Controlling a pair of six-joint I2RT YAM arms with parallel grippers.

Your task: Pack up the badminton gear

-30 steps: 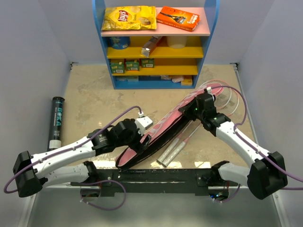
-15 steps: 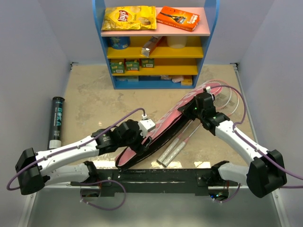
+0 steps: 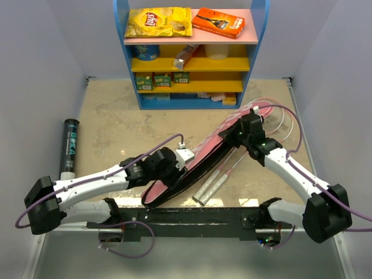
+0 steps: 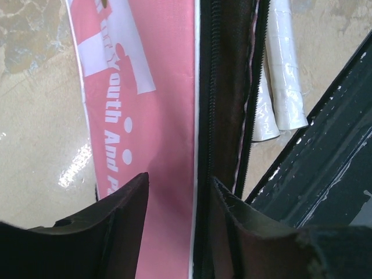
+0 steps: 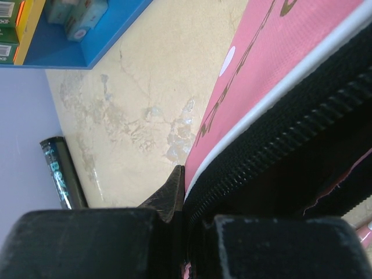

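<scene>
Fingers [image 4: 131, 212] of the left gripper [image 4: 177, 186] stand part-spread. They straddle the pink flap and zip edge of the bag [image 4: 168, 70] near its narrow end, and we see nothing pinched. Right gripper [image 5: 186, 200] is clamped on the black zip rim toward the wide end, which we judge is to keep the mouth lifted.

From above, the bag runs 1 o'clock to 7 o'clock across the table [image 3: 116, 122]. Racket handles [image 3: 212, 185] lie just at its 5 o'clock side. Their heads show at the bag's wide end, so we can tell they are outside.

Tube [image 3: 70, 148] lies well apart at 9 o'clock, not yet packed. Shuttlecock not made out. We reckon the left is set to take the flap.
</scene>
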